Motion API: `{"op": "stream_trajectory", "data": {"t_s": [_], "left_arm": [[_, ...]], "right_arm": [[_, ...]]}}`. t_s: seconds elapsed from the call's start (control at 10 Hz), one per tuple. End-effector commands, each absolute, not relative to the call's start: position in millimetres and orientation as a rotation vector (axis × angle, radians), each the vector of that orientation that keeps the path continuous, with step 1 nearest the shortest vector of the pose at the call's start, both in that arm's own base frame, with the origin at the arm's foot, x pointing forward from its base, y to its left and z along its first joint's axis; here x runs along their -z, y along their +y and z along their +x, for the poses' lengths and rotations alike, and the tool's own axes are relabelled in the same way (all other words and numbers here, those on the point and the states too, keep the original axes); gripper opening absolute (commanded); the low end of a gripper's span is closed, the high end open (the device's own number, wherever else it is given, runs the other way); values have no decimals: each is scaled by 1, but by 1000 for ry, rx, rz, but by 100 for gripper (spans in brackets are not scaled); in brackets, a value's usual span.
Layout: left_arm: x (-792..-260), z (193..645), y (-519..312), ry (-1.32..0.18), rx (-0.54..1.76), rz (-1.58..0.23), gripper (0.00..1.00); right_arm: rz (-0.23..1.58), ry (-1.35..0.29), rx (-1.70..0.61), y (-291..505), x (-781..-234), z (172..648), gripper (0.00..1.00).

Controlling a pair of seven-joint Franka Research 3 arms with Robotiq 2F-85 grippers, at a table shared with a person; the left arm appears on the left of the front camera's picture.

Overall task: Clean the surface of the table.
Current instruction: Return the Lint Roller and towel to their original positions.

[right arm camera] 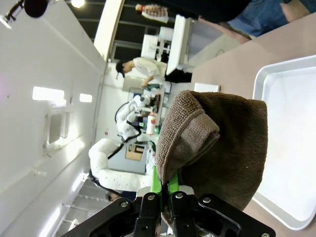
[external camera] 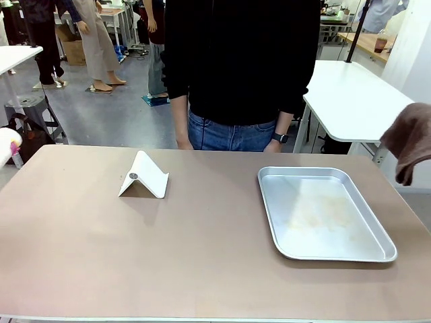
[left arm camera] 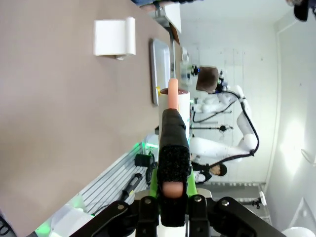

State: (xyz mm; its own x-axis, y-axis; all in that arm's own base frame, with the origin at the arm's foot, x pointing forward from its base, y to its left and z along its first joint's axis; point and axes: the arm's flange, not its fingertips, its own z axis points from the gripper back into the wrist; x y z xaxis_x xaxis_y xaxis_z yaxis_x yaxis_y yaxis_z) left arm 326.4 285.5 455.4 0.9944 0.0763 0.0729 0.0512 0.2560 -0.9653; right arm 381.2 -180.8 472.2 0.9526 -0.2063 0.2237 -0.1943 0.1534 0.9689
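Observation:
The tan-brown table (external camera: 202, 256) spans the front view. Off its right edge a brown cloth (external camera: 412, 141) hangs in the air. In the right wrist view my right gripper (right arm camera: 163, 183) is shut on that brown cloth (right arm camera: 217, 148), which drapes over the fingers off to the tray's side. My left gripper (left arm camera: 173, 118) is shut on a slim pink-orange stick (left arm camera: 173, 94) that juts past the fingertips, with a white cylinder (left arm camera: 183, 106) right behind it. It hangs beside the table (left arm camera: 59, 123), off its edge. A white and pink thing (external camera: 8, 145) shows at the table's left edge.
A silver metal tray (external camera: 323, 212) with faint smears lies on the right half. A white folded stand (external camera: 143, 176) sits left of centre near the far edge. A person in a black top stands at the far side, hands (external camera: 277, 140) low by the table edge.

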Motion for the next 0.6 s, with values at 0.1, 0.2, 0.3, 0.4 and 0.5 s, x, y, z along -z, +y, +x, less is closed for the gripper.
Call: {"op": "stream_trajectory", "data": {"t_s": [0.1, 0.2, 0.3, 0.4, 0.5], "left_arm": [[-493, 333, 212, -48, 45, -1349, 22], [-506, 338, 185, -36, 74, -1322, 22], [-516, 345, 162, -19, 86, -1299, 22], [-521, 351, 137, -10, 94, -1255, 22], [-523, 356, 112, -4, 84, -1185, 22]], "right_arm": [[1346, -270, -118, -107, -482, 412, 6], [1305, -230, -158, -76, -481, 430, 6], [1290, -199, -209, -49, -481, 445, 6], [1295, -184, -254, -21, -481, 457, 6], [1303, -166, -287, 8, -478, 469, 6]]}}
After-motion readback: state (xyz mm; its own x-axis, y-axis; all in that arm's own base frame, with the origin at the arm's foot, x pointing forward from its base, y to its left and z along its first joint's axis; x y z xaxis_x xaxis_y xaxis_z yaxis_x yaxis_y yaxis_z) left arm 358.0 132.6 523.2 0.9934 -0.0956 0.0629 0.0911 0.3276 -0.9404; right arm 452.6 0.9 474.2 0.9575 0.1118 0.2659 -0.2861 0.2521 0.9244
